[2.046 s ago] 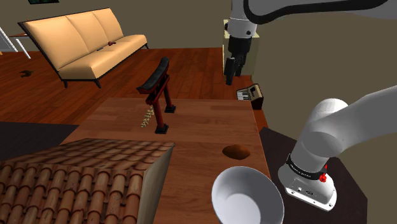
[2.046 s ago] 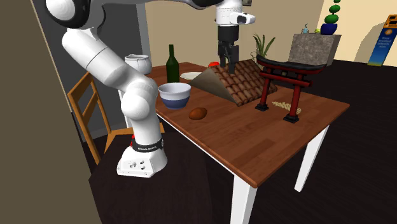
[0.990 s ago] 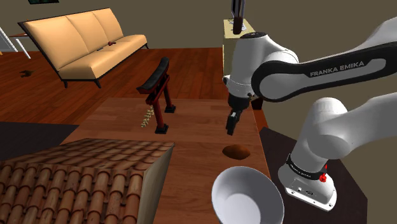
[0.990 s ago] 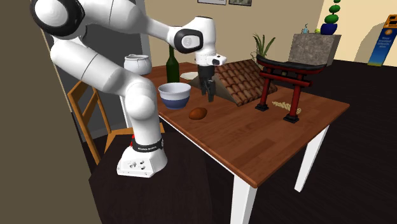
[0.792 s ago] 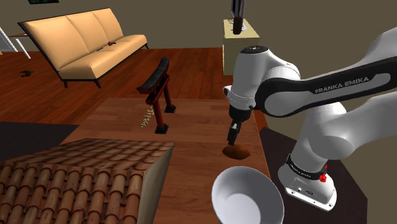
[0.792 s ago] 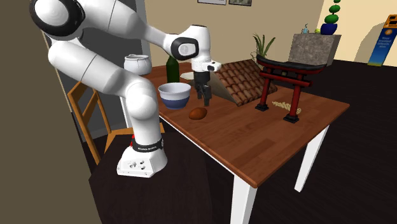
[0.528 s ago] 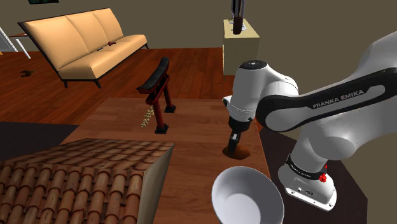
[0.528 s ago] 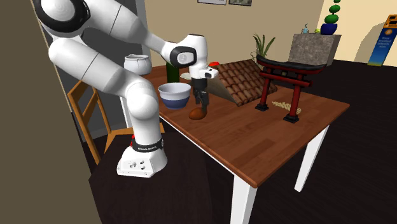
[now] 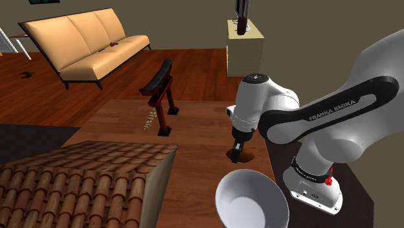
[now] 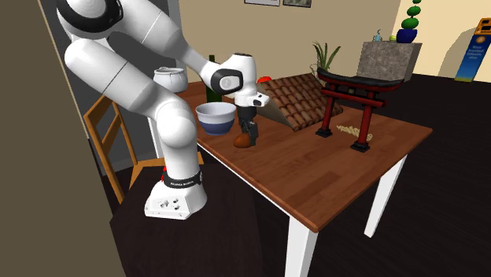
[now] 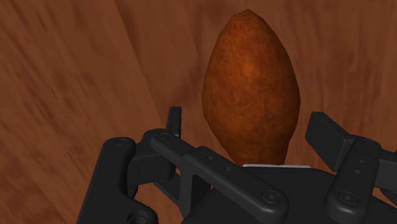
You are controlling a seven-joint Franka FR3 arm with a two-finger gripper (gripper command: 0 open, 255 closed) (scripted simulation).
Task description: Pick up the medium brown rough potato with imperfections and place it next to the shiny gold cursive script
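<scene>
I'm straddling the potato [image 11: 251, 83] with my pincer [image 11: 248, 124] open, fingers [image 11: 173, 119] either side and not touching it, potato lying on the table [image 9: 194, 136] by the shoulder view's right edge, just beyond the bowl [image 9: 251, 201]; tapered shape, so closing off-centre is risking it squirting out over that edge.

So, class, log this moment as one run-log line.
phase: pre-grasp | tool: open, straddling potato | potato: on table | gold script: beside torii gate

light: even, moderate | shading: soft grey on arm [image 10: 169, 126] undersides | wrist view: dimmer, warm-toned
</scene>
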